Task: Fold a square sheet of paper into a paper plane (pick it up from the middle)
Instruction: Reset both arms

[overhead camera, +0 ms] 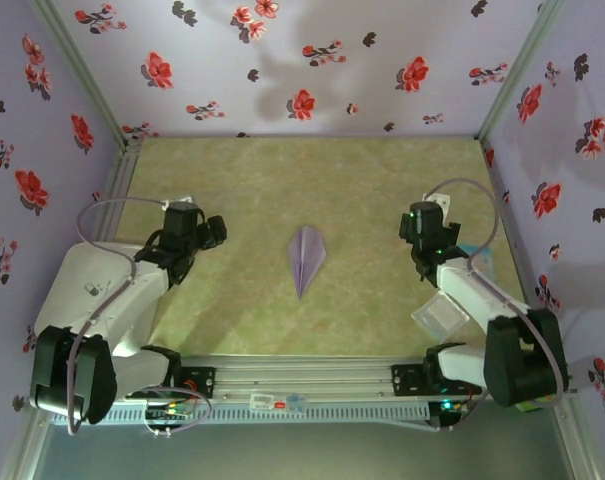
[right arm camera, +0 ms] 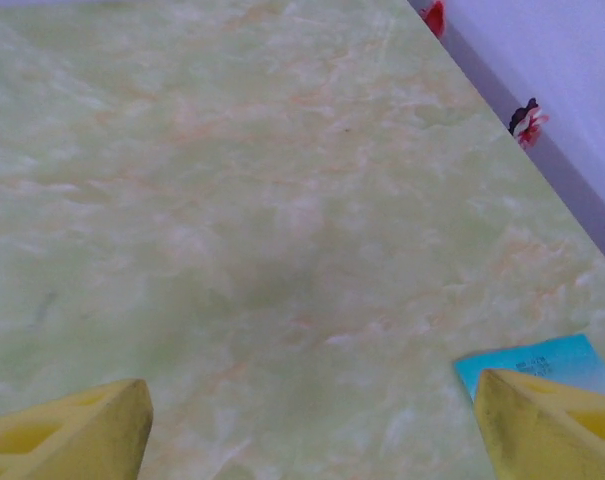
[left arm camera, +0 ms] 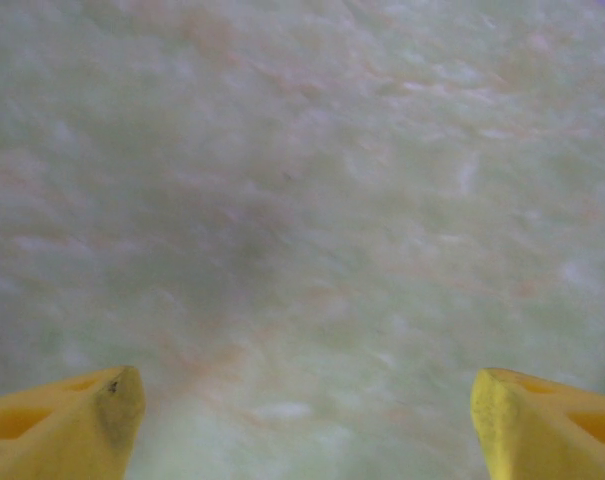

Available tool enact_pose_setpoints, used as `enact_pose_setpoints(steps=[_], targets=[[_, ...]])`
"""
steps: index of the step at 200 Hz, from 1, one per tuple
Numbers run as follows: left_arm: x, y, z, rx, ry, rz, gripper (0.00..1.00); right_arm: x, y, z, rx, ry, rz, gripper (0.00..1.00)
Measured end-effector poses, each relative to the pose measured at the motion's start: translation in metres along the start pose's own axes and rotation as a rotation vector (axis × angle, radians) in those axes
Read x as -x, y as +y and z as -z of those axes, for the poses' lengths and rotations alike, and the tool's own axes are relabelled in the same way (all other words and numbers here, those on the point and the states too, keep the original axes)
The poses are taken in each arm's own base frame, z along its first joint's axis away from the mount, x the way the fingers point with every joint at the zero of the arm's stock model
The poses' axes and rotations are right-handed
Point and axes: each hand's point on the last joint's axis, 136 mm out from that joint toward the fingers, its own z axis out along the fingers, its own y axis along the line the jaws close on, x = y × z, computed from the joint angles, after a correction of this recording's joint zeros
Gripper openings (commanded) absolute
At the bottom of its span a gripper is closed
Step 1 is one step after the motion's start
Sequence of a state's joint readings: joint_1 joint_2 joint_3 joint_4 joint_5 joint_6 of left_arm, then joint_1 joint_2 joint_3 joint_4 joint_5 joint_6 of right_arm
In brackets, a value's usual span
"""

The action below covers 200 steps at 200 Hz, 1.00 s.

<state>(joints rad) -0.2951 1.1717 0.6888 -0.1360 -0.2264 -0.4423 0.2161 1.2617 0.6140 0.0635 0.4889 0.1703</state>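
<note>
Paper plane [overhead camera: 307,258] lies flat at desk [overhead camera: 382,180] centre, touched by neither hand. My left hand [left arm camera: 302,410] and right hand [right arm camera: 307,420] spread wide, empty, well aside. Folding looks finished, nothing to hold.

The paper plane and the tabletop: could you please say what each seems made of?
The paper plane: thin matte lavender paper, judging by its crisp centre crease. The tabletop: likely smooth laminate or vinyl printed as green marble, judging by the flat veining.
</note>
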Motion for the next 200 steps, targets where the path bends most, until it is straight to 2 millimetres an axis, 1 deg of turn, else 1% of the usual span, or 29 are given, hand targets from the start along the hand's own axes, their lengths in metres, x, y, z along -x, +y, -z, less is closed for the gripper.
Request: enact_pose_setpoints(steps=[20,34,55,75,80,84,89,98,100,104,110,126,151,162,175,200], targets=[[0.001,0.022,-0.008,0.057,-0.049,-0.091,0.89,-0.019,-0.003,-0.024,0.004,-0.001,0.019,0.86],[-0.001,0.037,-0.013,0.089,-0.061,-0.146,0.89,-0.029,-0.002,-0.034,0.031,-0.014,0.029,0.86],[-0.001,0.057,-0.016,0.14,-0.082,-0.208,0.9,-0.036,0.007,-0.04,0.093,-0.07,0.039,0.87],[0.004,0.07,-0.02,0.167,-0.129,-0.239,0.9,-0.04,0.009,-0.042,0.145,-0.105,0.022,0.87],[0.005,0.071,-0.022,0.168,-0.151,-0.244,0.9,-0.039,0.008,-0.043,0.15,-0.119,0.012,0.86],[0.005,0.072,-0.023,0.168,-0.165,-0.249,0.9,-0.037,0.007,-0.044,0.158,-0.136,0.001,0.87],[0.002,0.073,-0.026,0.167,-0.178,-0.257,0.9,-0.035,0.006,-0.047,0.16,-0.153,-0.009,0.9],[-0.004,0.075,-0.031,0.162,-0.188,-0.271,0.9,-0.036,0.005,-0.052,0.164,-0.16,-0.017,0.91],[-0.006,0.075,-0.033,0.159,-0.188,-0.274,0.9,-0.036,0.005,-0.053,0.164,-0.157,-0.02,0.97],[-0.009,0.075,-0.036,0.154,-0.193,-0.284,0.9,-0.039,0.004,-0.054,0.163,-0.144,-0.019,0.99],[-0.01,0.074,-0.04,0.151,-0.203,-0.301,0.9,-0.039,0.002,-0.055,0.163,-0.14,-0.03,0.99],[0.001,0.069,-0.047,0.117,-0.258,-0.3,0.9,-0.032,-0.002,-0.056,0.166,-0.16,-0.058,0.99],[0.008,0.072,-0.064,0.076,-0.309,-0.277,0.91,-0.024,-0.003,-0.057,0.167,-0.181,-0.073,0.99],[0.002,0.076,-0.071,0.069,-0.287,-0.269,0.91,-0.023,-0.003,-0.057,0.167,-0.183,-0.073,0.99],[-0.001,0.08,-0.074,0.069,-0.277,-0.257,0.99,-0.023,-0.002,-0.057,0.17,-0.184,-0.073,0.99],[0.002,0.081,-0.074,0.066,-0.286,-0.237,1.0,-0.023,-0.002,-0.057,0.171,-0.185,-0.073,0.99]])
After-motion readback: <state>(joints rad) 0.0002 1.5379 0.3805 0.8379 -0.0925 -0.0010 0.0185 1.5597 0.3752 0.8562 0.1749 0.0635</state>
